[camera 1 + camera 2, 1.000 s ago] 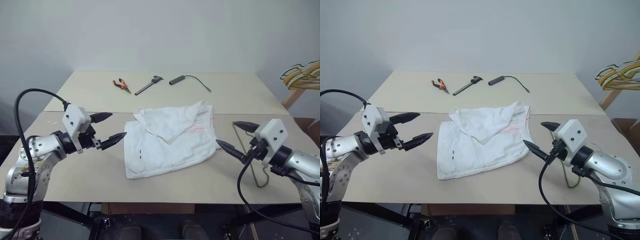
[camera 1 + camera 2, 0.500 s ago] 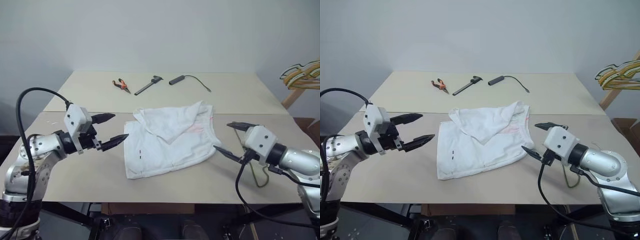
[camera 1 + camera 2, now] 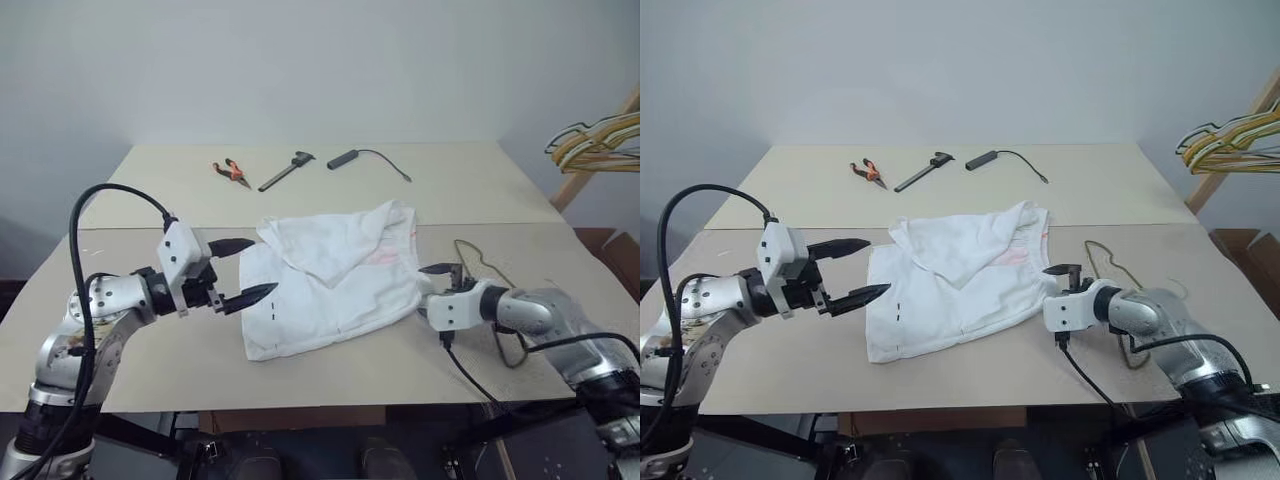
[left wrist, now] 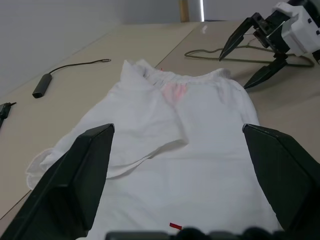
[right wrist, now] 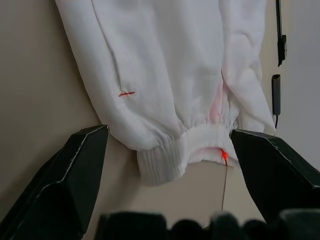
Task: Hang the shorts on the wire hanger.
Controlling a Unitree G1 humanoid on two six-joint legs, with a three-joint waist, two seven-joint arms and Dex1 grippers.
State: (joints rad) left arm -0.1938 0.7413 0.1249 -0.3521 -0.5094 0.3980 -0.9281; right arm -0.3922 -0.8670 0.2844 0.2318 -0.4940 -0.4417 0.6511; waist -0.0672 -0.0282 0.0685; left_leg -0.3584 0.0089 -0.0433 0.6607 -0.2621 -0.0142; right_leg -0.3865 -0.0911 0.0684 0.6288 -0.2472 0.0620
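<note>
1. White shorts [image 3: 335, 280] lying crumpled mid-bench, long axis slanting from the near-left hem up toward the far-right waistband.
2. Thin wire hanger [image 3: 490, 295] lying flat toward the right edge of the bench, just beside the waistband, partly behind the right arm.
3. Right gripper [image 3: 440, 290] resting low beside the waistband corner, fingers spread wide, grasping nothing; likely nearer to both hanger and waistband.
4. Left gripper [image 3: 240, 270] hovering over the left hem, fingers spread, empty.
</note>
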